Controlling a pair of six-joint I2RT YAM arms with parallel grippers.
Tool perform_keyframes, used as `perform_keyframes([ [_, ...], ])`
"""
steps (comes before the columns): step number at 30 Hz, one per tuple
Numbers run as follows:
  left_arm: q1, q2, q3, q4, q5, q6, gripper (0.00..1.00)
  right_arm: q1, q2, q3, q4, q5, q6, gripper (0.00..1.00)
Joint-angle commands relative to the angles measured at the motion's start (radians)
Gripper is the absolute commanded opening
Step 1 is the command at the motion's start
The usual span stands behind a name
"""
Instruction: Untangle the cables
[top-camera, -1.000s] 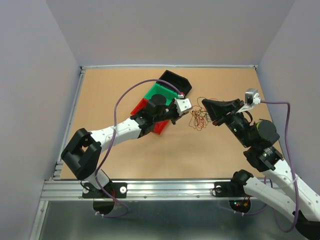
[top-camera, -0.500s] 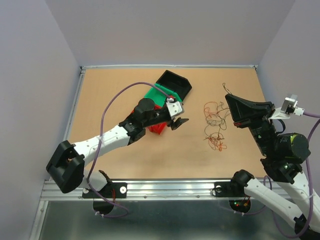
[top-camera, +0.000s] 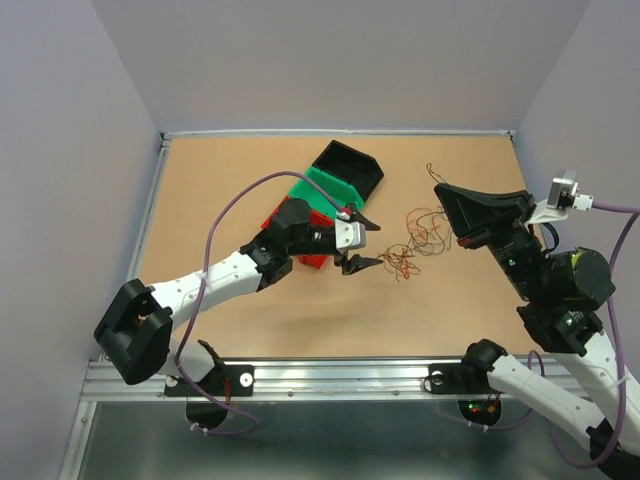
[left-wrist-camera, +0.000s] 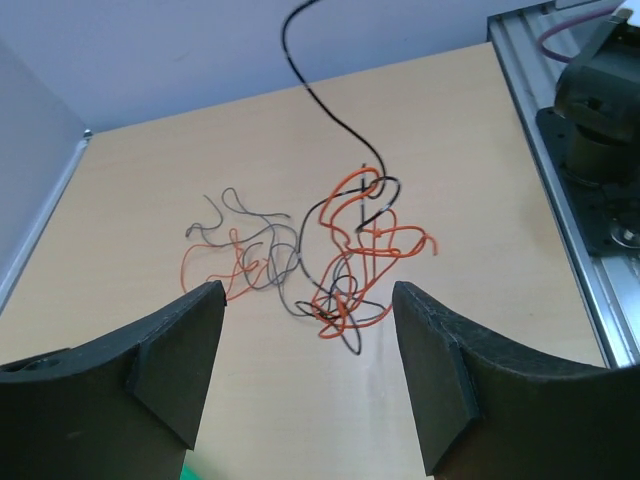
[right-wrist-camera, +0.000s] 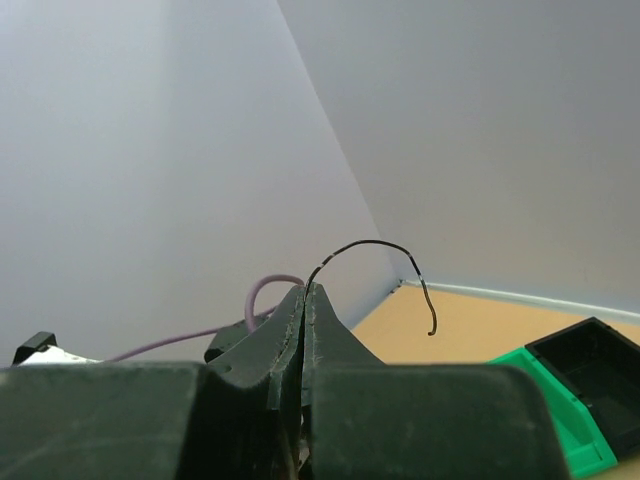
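The cables (top-camera: 412, 240) lie as a loose tangle of orange, grey and black strands on the table, right of centre. In the left wrist view the orange knot (left-wrist-camera: 358, 255) and grey strand (left-wrist-camera: 250, 245) lie just beyond my left gripper (left-wrist-camera: 307, 295), which is open and holds nothing. From above, the left gripper (top-camera: 366, 243) sits close to the tangle's left side. A black cable (left-wrist-camera: 318, 95) rises from the knot to my right gripper (top-camera: 441, 191). The right gripper (right-wrist-camera: 305, 289) is raised and shut on this black cable (right-wrist-camera: 378, 243), whose free end curls past the tips.
Three bins stand behind the left arm: a black bin (top-camera: 352, 166), a green bin (top-camera: 322, 187) and a red bin (top-camera: 280, 214). The green bin (right-wrist-camera: 548, 405) also shows in the right wrist view. Grey walls enclose the table on three sides.
My left gripper has opened and risen at the tangle's left side. The right gripper pulled right and up with the black cable, spreading the tangle, then came back slightly left.
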Motion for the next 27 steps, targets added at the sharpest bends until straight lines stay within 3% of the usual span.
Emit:
perform_keyframes([
  [1, -0.018, 0.004, -0.010, 0.044, 0.081, 0.019, 0.79, 0.004, 0.002, 0.080, 0.024, -0.007, 0.022, 0.01],
  [14, -0.059, 0.156, 0.113, 0.074, 0.064, -0.107, 0.79, 0.004, 0.077, 0.138, 0.041, -0.045, 0.056, 0.01],
  [22, -0.111, 0.157, 0.061, 0.126, -0.003, -0.049, 0.79, 0.004, 0.094, 0.126, 0.090, -0.047, 0.087, 0.01],
  [27, -0.131, 0.186, 0.052, 0.157, -0.063, -0.030, 0.77, 0.004, 0.100, 0.072, 0.225, -0.039, 0.142, 0.00],
])
